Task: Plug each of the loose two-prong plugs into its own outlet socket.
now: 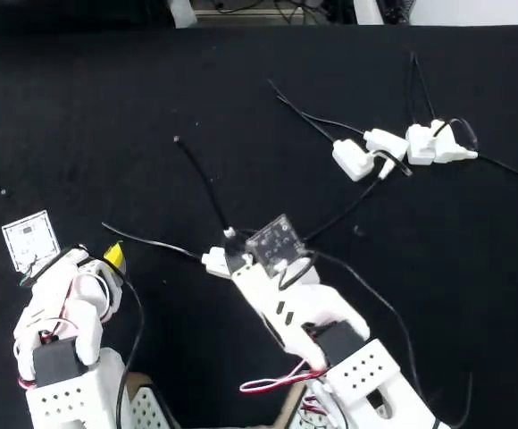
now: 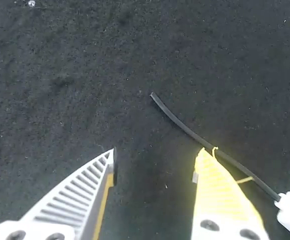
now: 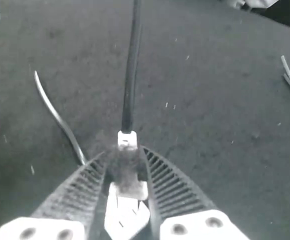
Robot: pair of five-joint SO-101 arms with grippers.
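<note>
1. Your right jaws are clamped on a small white two-prong plug (image 3: 127, 187). It sits squeezed between the two dark ribbed fingers (image 3: 172, 187), low over the middle of the black cloth-covered desk (image 1: 80, 107).
2. The plug's thick black cable (image 3: 131, 75) leaves the held plug and runs straight away from the jaws. It sticks out in the air above the desk, and its far end is loose.
3. Your left jaws are apart with nothing between them. They hang over bare desk at the near left, beside the right arm (image 1: 304, 313).
4. One left finger is white and ribbed with a yellow edge (image 2: 92, 182). The other is solid yellow (image 2: 217, 190).
5. A thin black cable (image 2: 185, 127) lies flat on the desk and passes just beside the tip of the yellow finger. Its loose end rests a little beyond the open jaws.
6. A cluster of white plug and socket bodies (image 1: 420, 145), with black leads trailing from them, lies at the far right of the desk. It is well apart from both arms.
7. You cannot tell from the high view which of those white bodies are plugs, which are sockets, or whether any are joined.
</note>
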